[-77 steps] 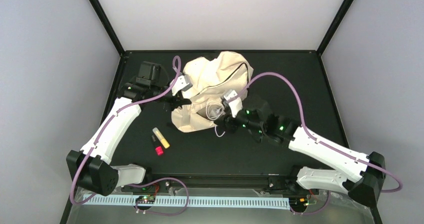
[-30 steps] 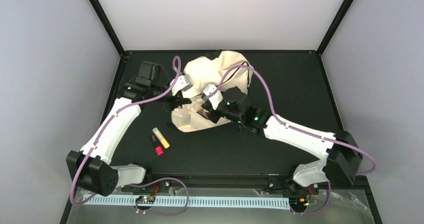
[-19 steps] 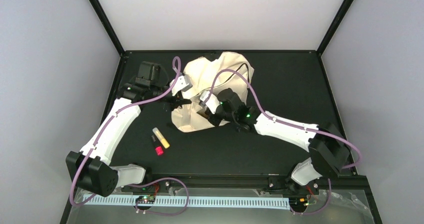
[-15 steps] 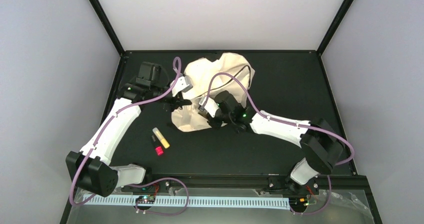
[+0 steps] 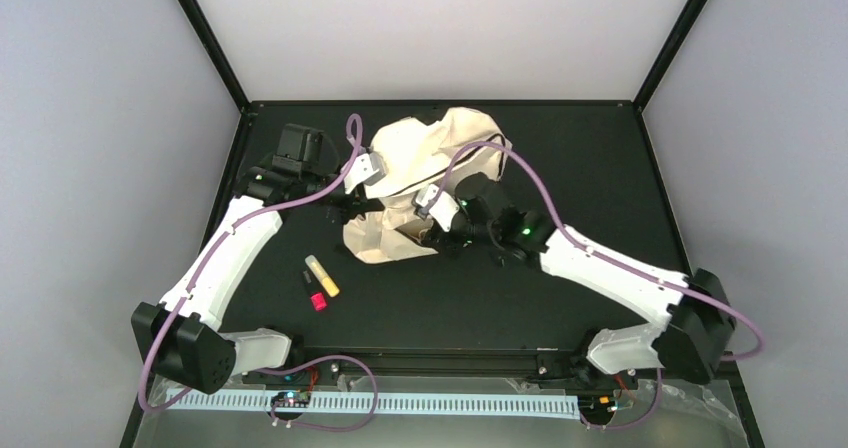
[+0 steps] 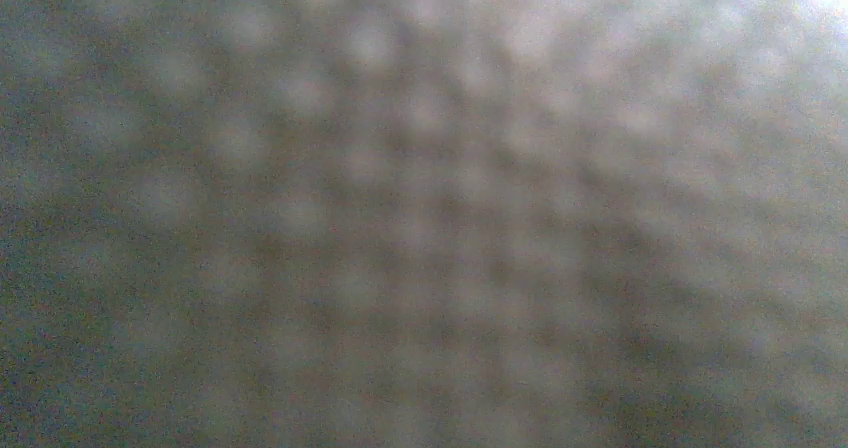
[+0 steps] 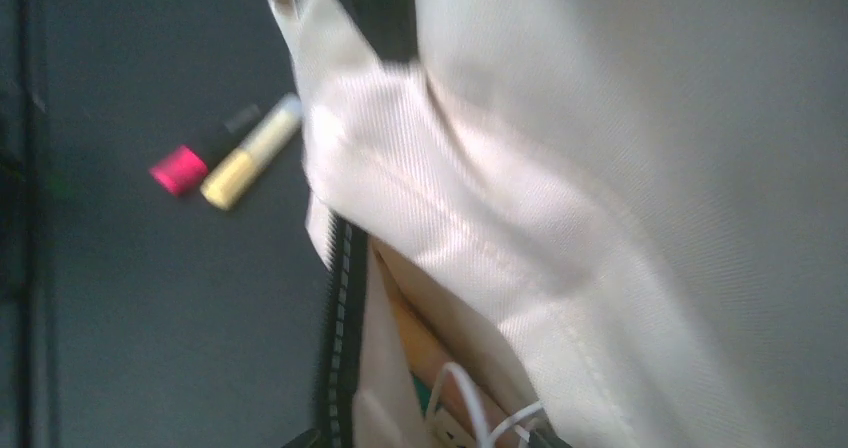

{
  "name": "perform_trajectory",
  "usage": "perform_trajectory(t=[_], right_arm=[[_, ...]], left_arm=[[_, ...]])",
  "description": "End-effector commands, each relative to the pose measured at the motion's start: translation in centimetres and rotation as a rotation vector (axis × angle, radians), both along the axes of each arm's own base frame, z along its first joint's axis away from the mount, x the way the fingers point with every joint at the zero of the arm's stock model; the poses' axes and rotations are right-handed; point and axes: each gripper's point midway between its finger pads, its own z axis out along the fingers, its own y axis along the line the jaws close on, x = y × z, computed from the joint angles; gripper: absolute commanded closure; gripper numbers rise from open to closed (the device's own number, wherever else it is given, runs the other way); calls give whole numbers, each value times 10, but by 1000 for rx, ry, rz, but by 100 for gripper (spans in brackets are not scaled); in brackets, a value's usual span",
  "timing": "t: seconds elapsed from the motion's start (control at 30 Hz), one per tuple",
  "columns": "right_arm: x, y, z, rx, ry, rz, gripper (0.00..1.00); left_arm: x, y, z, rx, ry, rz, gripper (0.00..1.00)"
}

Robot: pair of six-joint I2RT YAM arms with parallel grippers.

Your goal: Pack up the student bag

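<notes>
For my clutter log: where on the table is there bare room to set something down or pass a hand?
Widest bare patch: table right of the student bag, beyond the right arm. A smaller one lies between the yellow tube and that arm. Crowded: the bag's near side, at the left hand and right hand.

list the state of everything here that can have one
student bag: crumpled on the table, zip open by the right gripper
white cable: inside the bag's opening
yellow marker: lying flat, outside the bag
pink-capped item: lying beside the marker, outside the bag
left gripper: at the bag's left edge, open or shut cannot be told
right gripper: at the bag's opening, fingers hidden
</notes>
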Motion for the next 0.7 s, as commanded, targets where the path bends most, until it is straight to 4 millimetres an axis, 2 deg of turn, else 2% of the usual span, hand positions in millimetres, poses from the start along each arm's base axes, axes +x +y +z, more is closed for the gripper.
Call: perform_trajectory(t=[0.0,0.1,0.17,0.3,0.47,0.53,0.67], right_arm=[[-17,-5,58,108,-13,30,43],[-18,-7,73,154,-8,10,43],[-14,-7,74,167,4,-25,43],[15,-16,47,88,34,-205,52],[24,-16,18,13,88,-265,55],[15,-7,24,40,103,-201,55],[-7,13,56,142,27,-111,55]], left_arm=[[5,-4,36,-60,-136,-27,98],[5,-4,35,-60,-132,-27,99],[6,-5,35,-62,-131,-29,99],[5,-5,36,-63,-134,-27,98],[7,-2,33,-42,-136,-6,98],[8,0,29,-31,-130,4,98],[13,3,22,-3,-125,32,98]])
